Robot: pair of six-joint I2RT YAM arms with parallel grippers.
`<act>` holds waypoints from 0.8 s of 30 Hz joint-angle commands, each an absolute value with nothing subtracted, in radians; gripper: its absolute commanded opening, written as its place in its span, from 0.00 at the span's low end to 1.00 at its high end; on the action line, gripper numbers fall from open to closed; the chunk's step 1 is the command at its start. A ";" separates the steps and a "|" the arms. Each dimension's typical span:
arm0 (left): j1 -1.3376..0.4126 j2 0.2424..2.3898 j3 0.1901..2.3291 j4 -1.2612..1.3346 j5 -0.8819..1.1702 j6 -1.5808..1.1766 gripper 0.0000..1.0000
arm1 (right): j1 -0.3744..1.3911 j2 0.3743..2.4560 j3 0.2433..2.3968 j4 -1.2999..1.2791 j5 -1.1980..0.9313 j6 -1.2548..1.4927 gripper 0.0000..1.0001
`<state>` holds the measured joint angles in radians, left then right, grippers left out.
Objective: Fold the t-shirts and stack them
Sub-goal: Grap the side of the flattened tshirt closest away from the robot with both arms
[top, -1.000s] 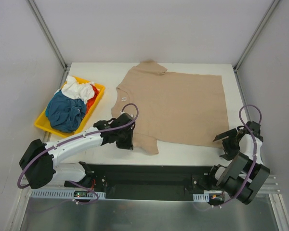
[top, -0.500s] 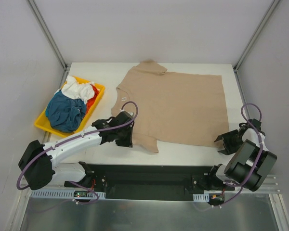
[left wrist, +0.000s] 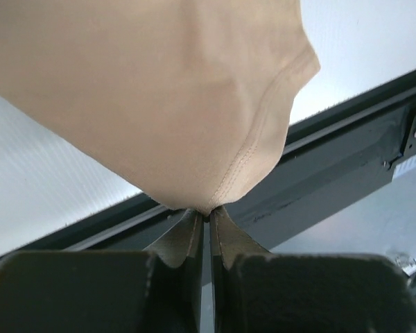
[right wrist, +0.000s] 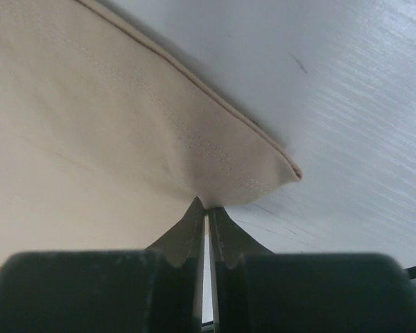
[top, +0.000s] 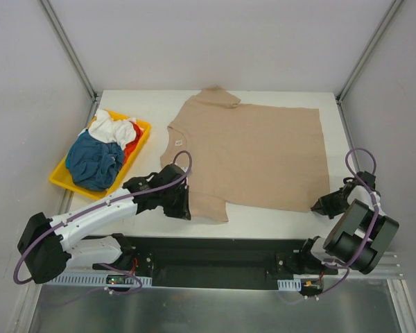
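Observation:
A tan-beige t-shirt (top: 253,152) lies spread flat on the white table, neck to the left. My left gripper (top: 185,208) is shut on the hem of its near sleeve (left wrist: 215,187), pinched at the fingertips. At the shirt's near right corner (right wrist: 263,177), my right gripper (top: 322,205) is shut on the bottom hem, the cloth caught between its tips. More t-shirts, teal-blue (top: 93,163), white (top: 112,128) and red-orange (top: 131,146), lie crumpled in a heap at the left.
The heap sits in a shallow yellow tray (top: 142,132) at the table's left side. A dark rail (top: 215,253) runs along the near edge between the arm bases. Grey walls and slanted metal posts enclose the table.
My right gripper moved in to the shirt's near right corner and went from open to shut on the hem. My left arm shifted slightly nearer, still holding the sleeve.

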<state>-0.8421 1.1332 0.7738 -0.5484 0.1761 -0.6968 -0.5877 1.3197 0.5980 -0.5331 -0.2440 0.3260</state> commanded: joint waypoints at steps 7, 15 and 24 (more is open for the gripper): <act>-0.839 0.945 0.640 -0.606 0.298 -0.854 0.00 | -0.588 1.161 0.572 -0.540 -0.138 0.258 0.01; -0.844 0.865 0.627 -0.604 0.292 -0.894 0.00 | -0.588 1.048 0.558 -0.592 -0.158 0.241 0.01; -0.838 1.010 0.810 -0.542 0.124 -0.767 0.00 | -0.509 1.020 0.640 -0.549 -0.190 0.181 0.02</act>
